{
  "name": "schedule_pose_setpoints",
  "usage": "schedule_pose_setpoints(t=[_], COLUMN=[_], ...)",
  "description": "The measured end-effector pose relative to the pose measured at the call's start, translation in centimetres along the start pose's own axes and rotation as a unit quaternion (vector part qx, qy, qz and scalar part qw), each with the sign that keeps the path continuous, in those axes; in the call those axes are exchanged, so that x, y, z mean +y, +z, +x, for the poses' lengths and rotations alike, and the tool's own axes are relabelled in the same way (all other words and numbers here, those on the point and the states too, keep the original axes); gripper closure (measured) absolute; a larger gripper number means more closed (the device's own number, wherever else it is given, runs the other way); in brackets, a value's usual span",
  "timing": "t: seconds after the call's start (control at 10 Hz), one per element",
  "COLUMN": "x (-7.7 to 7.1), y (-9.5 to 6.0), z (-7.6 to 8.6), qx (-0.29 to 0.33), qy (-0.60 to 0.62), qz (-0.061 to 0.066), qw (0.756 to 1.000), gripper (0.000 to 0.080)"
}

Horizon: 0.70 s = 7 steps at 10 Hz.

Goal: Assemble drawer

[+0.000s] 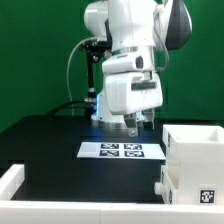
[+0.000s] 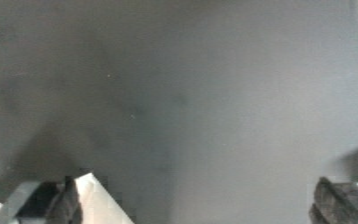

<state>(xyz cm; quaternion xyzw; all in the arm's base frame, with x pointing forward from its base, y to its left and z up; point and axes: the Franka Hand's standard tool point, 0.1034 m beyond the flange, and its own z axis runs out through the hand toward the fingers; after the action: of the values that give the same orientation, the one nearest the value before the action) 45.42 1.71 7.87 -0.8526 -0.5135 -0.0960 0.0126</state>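
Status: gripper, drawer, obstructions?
Gripper open, empty, over table. Drawer clearly in view. Big box at exterior view's right, apart from gripper.

Your arm is white, the table black, the backdrop green; the marker board shows black-and-white tags, and the large box is white.

Plenty of room on the exterior view's left: the black matte tabletop runs bare there, right down to a low white strip at the near corner. In the centre, the thin flat white marker board lies flush, so it's no hurdle to a pass overhead. The exterior view's right is the crowded side, where the large tall white box rises (tag marker facing front) and walls off that edge. The wrist view shows bare tabletop and a white corner between the wide-set jaws.
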Motion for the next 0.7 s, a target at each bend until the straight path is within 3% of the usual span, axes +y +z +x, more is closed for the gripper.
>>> schedule_pose_setpoints(t=[0.1, 0.2, 0.5, 0.6, 0.7], x=[-0.1, -1.0, -5.9, -7.4, -6.8], y=[0.1, 0.4, 1.4, 2.3, 2.4], z=[0.1, 1.4, 7.1, 8.6, 8.2], qx=[0.000, 0.009, 0.036, 0.046, 0.048], qy=[0.000, 0.002, 0.011, 0.024, 0.033], qz=[0.001, -0.008, -0.011, -0.007, -0.013], qw=[1.000, 1.000, 0.999, 0.999, 0.998], gripper=[0.0150, 0.0150, 0.0150, 0.0150, 0.0150])
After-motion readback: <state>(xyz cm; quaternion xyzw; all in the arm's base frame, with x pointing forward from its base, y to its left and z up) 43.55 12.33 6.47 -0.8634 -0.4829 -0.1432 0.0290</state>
